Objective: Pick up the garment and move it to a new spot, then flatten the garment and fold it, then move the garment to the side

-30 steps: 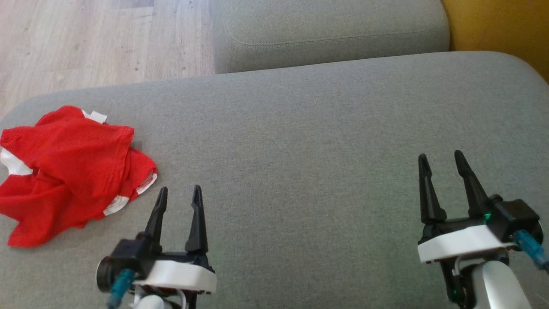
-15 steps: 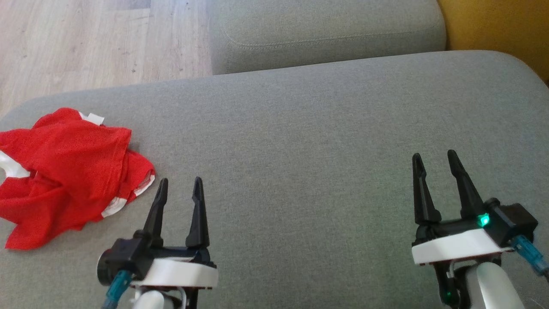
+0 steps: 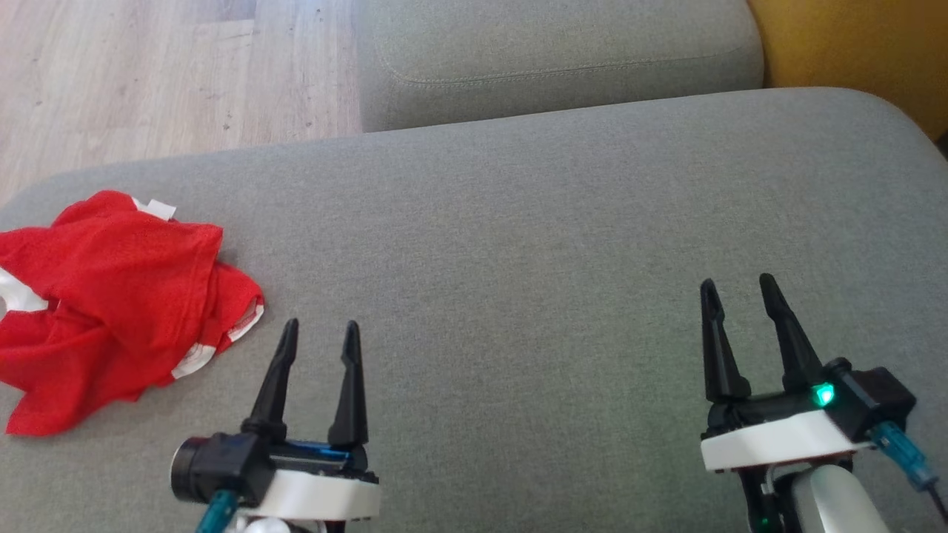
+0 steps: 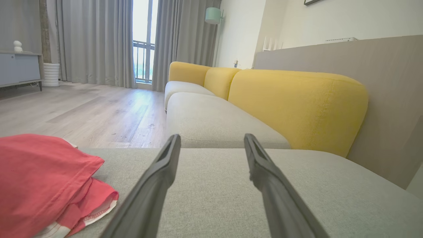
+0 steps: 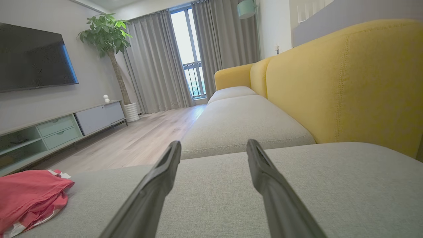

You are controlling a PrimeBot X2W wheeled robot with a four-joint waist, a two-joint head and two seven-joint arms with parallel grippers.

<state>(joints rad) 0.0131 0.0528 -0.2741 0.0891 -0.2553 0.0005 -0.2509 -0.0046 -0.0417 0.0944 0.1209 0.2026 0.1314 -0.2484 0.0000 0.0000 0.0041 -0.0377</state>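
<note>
**A:** Grippers first, quick.

**B:** My left gripper (image 3: pixel 321 326) sits low left in the head view, jaws apart, nothing between the fingers. My right gripper (image 3: pixel 737 281) is low right and the same: spread wide, empty. Both are over the grey seat cushion (image 3: pixel 518 222), fingers pointing away from me.

**A:** Garment?

**B:** The red garment (image 3: pixel 111 296) has white trim at the edges. It lies crumpled in a heap at the left end of that same cushion. It's near my left gripper, off to its left, not touching. It's well apart from the right one.

**A:** Flat? Folded?

**B:** Neither. It's bunched, layers lapping over each other. In the left wrist view a white-stitched hem lies close by the left finger.

**A:** Past that?

**B:** A second grey cushion (image 3: pixel 555 66) butts up beyond the one I'm over. There's a yellow backrest (image 3: pixel 852 52) along the right and a pale wood floor (image 3: pixel 148 74) off to the left.

**A:** Far end?

**B:** In the right wrist view, grey curtains (image 5: pixel 155 66) hang round a bright window (image 5: pixel 188 56). Beside them is a potted tree (image 5: pixel 107 33). A dark TV (image 5: pixel 33 56) hangs on the wall above a low cabinet (image 5: pixel 96 117). A mint lamp shade (image 5: pixel 246 8) is up top.
</note>
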